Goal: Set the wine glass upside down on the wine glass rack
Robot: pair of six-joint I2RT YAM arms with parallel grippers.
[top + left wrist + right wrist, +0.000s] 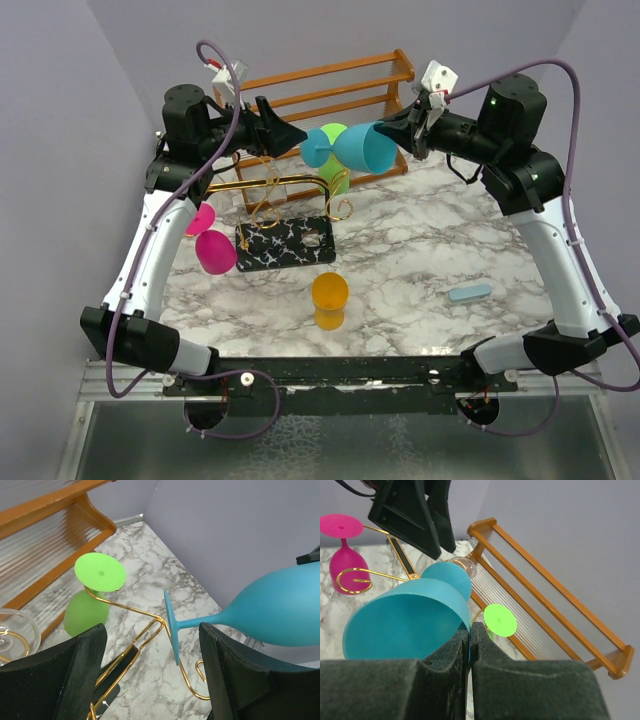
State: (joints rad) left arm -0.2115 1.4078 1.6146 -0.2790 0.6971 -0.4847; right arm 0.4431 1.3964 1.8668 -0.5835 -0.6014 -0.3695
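My right gripper (405, 128) is shut on the rim of a blue wine glass (362, 148) and holds it on its side above the table, foot pointing left; the pinch shows in the right wrist view (471, 630). The glass's foot (171, 625) sits between the open fingers of my left gripper (152, 680), touching neither, just above a gold wire arm (145, 630). The wine glass rack (285, 243), gold wire on a black veined base, holds a green glass (335, 175) and a pink glass (213, 250) hanging upside down. My left gripper (290, 135) is empty.
An orange-brown wooden shelf (330, 85) stands at the back. An orange glass (329, 298) stands on the marble table in front of the rack. A small grey-blue block (470, 293) lies at the right. A clear glass (15, 630) sits near the shelf.
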